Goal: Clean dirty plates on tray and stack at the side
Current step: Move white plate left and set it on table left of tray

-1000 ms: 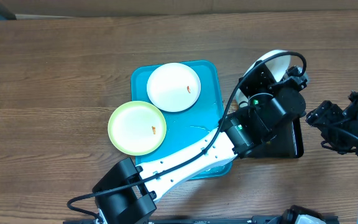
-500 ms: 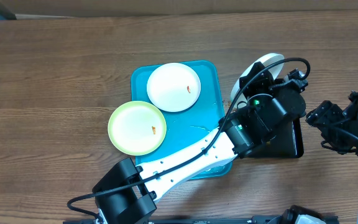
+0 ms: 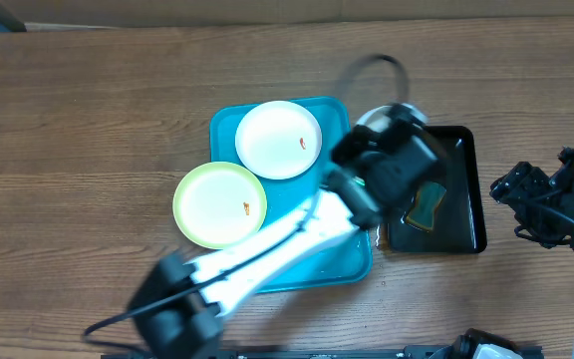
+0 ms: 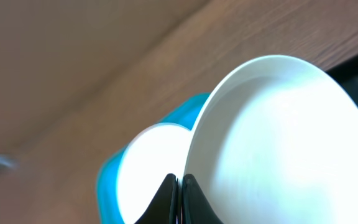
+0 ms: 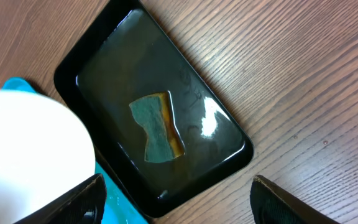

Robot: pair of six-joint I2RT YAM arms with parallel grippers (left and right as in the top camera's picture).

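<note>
- Left claw (image 4: 179, 190) clamped tight on the rim of a white plate (image 4: 278, 137), holding it tilted on edge in the air rather than flat; the left arm shows blurred in the overhead view.
- Held plate hangs between the turquoise tray (image 3: 225, 122) and the black tray (image 3: 463, 234), over the gap where the two nearly meet.
- Two plates wait on the turquoise tray: a second white plate (image 3: 278, 140) at its far end, and a yellow-green plate (image 3: 219, 204) overhanging its left rim. Each carries a small red-orange smear.
- Right claw (image 5: 178, 186) stands wide and empty, hovering just beyond the black tray's right edge.
- Sponge (image 5: 157, 127) lies in the glossy, seemingly wet black tray, just to the right of the left claw and between the two arms. The black tray's long axis runs away from the robot, and the sponge lies roughly along it.
- Judged from this, the free right claw is the likelier one to fetch the sponge: it is unburdened and has a clear line in from the right, while the left has its plate to present.
- No cleaned stack is visible at the side, so the job looks to be at an early stage.
- Dark wood-grain surface (image 3: 88, 120) carries everything; almost nothing of the room shows beyond it.
</note>
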